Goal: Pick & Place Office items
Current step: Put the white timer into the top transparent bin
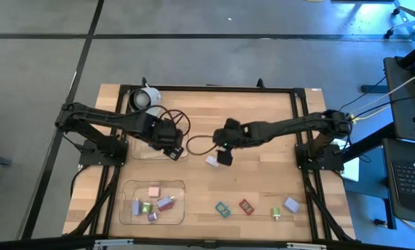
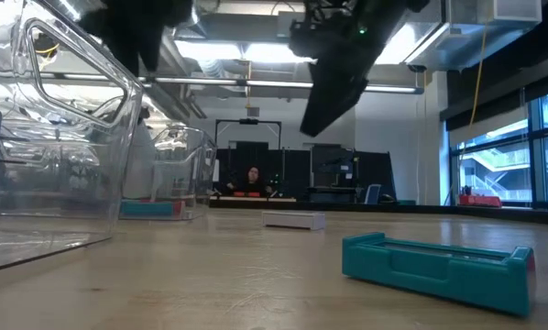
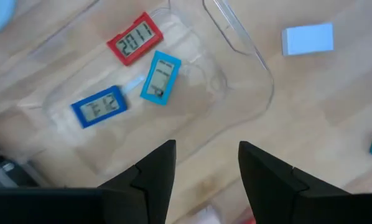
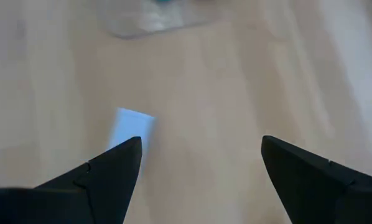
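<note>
The task looks partly done. In the high view, a clear tray [image 1: 154, 203] at the lower left holds several small pieces: a pink one [image 1: 153, 190], a green one [image 1: 146, 207], and a few lavender or red ones beside them. A second clear tray [image 3: 236, 37], under the left arm, holds three little display pieces in the left wrist view: a red one [image 3: 134, 39], a light blue one [image 3: 159, 77] and a dark blue one [image 3: 101, 106].

Still loose on the wood are a teal piece [image 1: 223, 210], a red piece [image 1: 246, 206], a green piece [image 1: 276, 214] and a lavender piece [image 1: 291, 204] along the lower right, and a white block [image 1: 212, 160] near the centre.

The left gripper [image 3: 203, 165] hangs over the near edge of its tray, fingers partly apart and empty. The right gripper [image 1: 224, 157] hovers just beside the white block, fingers spread wide, holding nothing.

The white block is a short rectangle lying flat. In the high view its long axis seems to run diagonally from upper left to lower right, though it is too small to be sure.
</note>
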You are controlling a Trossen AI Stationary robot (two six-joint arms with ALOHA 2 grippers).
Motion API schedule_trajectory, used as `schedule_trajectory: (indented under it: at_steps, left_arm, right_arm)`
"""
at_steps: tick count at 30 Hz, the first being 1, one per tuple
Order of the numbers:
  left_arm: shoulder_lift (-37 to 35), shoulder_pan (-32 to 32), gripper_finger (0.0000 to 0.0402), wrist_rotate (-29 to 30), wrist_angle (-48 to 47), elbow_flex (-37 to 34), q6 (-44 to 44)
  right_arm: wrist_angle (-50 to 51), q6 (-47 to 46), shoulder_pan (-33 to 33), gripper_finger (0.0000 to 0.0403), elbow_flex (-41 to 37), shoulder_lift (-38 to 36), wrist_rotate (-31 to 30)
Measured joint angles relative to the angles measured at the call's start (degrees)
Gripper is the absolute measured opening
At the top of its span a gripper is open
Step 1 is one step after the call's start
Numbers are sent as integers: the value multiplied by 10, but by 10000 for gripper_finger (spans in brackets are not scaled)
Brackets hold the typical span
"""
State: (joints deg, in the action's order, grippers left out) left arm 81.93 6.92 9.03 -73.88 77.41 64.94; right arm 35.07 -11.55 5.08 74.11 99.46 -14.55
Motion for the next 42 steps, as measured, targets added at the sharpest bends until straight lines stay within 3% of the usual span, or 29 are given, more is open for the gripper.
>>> schedule_trajectory:
  at_steps: [10,17,28,34,42]
  left_arm:
    - [0,97,174,52,-162,75,36]
    - [-9,137,169,54,-161,75,5]
    - [-9,179,169,82,-161,75,-12]
    - [-9,186,169,102,-161,75,-5]
    - [-9,186,169,145,-161,75,31]
  right_arm:
    - [-72,-60,40,334,0,70,-13]
    - [-78,-179,43,334,0,129,-21]
    - [-84,-141,48,329,2,177,36]
    - [-86,-135,48,276,2,178,42]
    - [-84,-127,47,155,2,177,62]
